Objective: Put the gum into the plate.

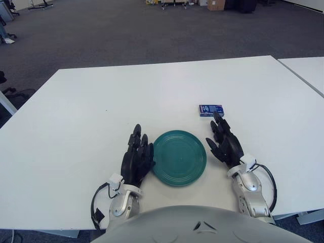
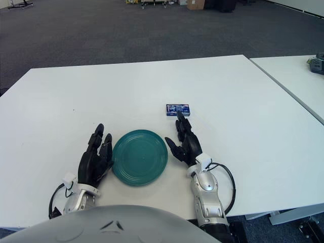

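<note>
Showing at the very bottom edge is the grey curve of the robot's own body (image 1: 167,225); just beyond it the two silver forearms reach onto the white bench (image 1: 76,101), each with a black cable looping at the wrist; the left hand (image 1: 136,158) shows just to the left of the plate, its black fingers stretched out straight and fairly close together, pointing away from the robot, holding nothing; whether its palm touches the bench top cannot be told; the right hand (image 1: 224,143) shows just to the right of the plate, its fingers also extended and loosely spread, the thumb angled in toward the plate's rim, and it too holds nothing; between the two hands lies the plate (image 1: 179,157), round, dark green and shallow, flat on the bench and close to the near edge, with nothing in it; a little farther out, just past the tips of the right hand's fingers, lies the gum (image 1: 211,110), a small blue pack lying flat on the bench, apart from the plate and to its far right; the longest fingertip of the right hand comes very near the pack's near edge, though contact cannot be made out; farther right a second white table (image 2: 293,76) stands beside the bench with a narrow gap between them; beyond the bench stretches a dark grey carpet (image 1: 126,30).
</note>
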Robot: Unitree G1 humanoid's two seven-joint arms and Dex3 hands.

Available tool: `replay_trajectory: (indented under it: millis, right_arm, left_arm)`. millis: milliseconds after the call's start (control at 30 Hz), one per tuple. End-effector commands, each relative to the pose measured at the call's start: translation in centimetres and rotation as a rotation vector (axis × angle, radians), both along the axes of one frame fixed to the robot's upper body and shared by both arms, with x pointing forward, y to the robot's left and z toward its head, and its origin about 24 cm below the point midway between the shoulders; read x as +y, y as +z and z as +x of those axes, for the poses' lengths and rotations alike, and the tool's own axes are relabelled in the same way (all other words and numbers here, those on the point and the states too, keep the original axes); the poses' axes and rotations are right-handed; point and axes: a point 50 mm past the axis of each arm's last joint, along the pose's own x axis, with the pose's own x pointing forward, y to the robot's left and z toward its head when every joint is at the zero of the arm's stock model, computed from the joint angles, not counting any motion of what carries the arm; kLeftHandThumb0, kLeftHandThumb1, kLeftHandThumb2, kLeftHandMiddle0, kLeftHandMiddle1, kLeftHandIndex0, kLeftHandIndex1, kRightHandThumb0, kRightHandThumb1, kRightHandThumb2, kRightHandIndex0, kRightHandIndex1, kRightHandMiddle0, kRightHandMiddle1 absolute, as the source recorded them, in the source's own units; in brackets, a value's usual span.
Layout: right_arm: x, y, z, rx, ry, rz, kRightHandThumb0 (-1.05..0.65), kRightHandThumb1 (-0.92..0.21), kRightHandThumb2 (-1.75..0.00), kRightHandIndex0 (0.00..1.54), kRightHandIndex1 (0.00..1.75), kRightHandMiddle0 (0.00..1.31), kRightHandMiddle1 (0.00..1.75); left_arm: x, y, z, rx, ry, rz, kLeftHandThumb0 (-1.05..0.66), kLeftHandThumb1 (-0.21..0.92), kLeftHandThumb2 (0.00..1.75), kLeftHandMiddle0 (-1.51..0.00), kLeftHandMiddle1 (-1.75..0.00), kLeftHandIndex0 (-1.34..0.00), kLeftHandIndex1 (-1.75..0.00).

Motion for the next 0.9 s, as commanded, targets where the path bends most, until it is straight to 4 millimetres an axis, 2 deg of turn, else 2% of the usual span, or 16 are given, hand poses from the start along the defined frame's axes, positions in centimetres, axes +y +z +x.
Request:
replay_trajectory:
  millis: [0, 33, 133, 233, 333, 433, 533, 700, 867]
  right_arm:
    - [-1.3, 1.2, 0.8, 0.019, -0.025, -0.058, -0.82, -0.92, -0.26, 0.13, 0.02, 0.01, 0.27]
    - [-1.7, 2.6, 1.5, -0.019, -0.026, -0.115, -0.82, -0.92, -0.27, 0.22, 0.03, 0.00, 0.41]
    - [-2.0, 5.7, 3.0, -0.115, -0.036, -0.235, -0.83, -0.92, -0.24, 0.31, 0.05, 0.00, 0.54]
    - [-2.1, 7.2, 3.6, -0.157, -0.046, -0.285, -0.83, -0.92, -0.21, 0.37, 0.05, 0.00, 0.63]
    - [-2.2, 9.8, 4.8, -0.282, -0.080, -0.396, -0.82, -0.92, -0.18, 0.42, 0.06, 0.00, 0.72]
    - [-2.3, 10.7, 5.4, -0.347, -0.105, -0.474, -0.81, -0.92, -0.16, 0.45, 0.06, 0.00, 0.79]
    - [-2.4, 11.7, 6.3, -0.431, -0.128, -0.574, -0.80, -0.92, -0.16, 0.52, 0.09, 0.06, 0.86]
    - [-1.0, 13.9, 8.8, -0.576, -0.122, -0.756, -0.71, -0.91, -0.15, 0.61, 0.13, 0.17, 0.94]
    - [-0.4, 14.4, 10.6, -0.594, -0.074, -0.872, -0.64, -0.92, -0.17, 0.63, 0.15, 0.24, 1.00]
  left_arm:
    - [-0.2, -1.1, -0.4, 0.067, -0.002, -0.004, -0.82, 0.91, 0.45, 0.00, 0.00, 0.00, -0.04]
    - [-0.3, -1.1, -0.4, 0.064, 0.000, -0.006, -0.84, 0.92, 0.46, 0.00, 0.00, -0.01, -0.05]
    - [-0.3, -1.2, -0.4, 0.059, 0.005, -0.011, -0.84, 0.92, 0.46, 0.00, 0.00, -0.01, -0.05]
    - [-0.4, -1.2, -0.4, 0.056, 0.006, -0.013, -0.83, 0.91, 0.45, 0.00, 0.00, -0.01, -0.06]
    - [-0.4, -1.1, -0.4, 0.051, 0.004, -0.012, -0.84, 0.91, 0.45, 0.00, 0.00, -0.01, -0.07]
    - [-0.4, -1.1, -0.3, 0.046, -0.001, -0.008, -0.86, 0.92, 0.44, 0.00, 0.00, -0.02, -0.09]
    - [-0.4, -1.1, -0.2, 0.043, -0.008, -0.002, -0.92, 0.92, 0.48, 0.00, 0.00, 0.00, -0.17]
    - [-0.4, -1.3, -0.1, 0.050, -0.010, 0.003, -0.96, 0.92, 0.53, 0.00, 0.00, 0.00, -0.27]
    - [-0.4, -1.4, 0.0, 0.042, -0.013, 0.000, -0.97, 0.92, 0.57, -0.03, -0.01, 0.00, -0.37]
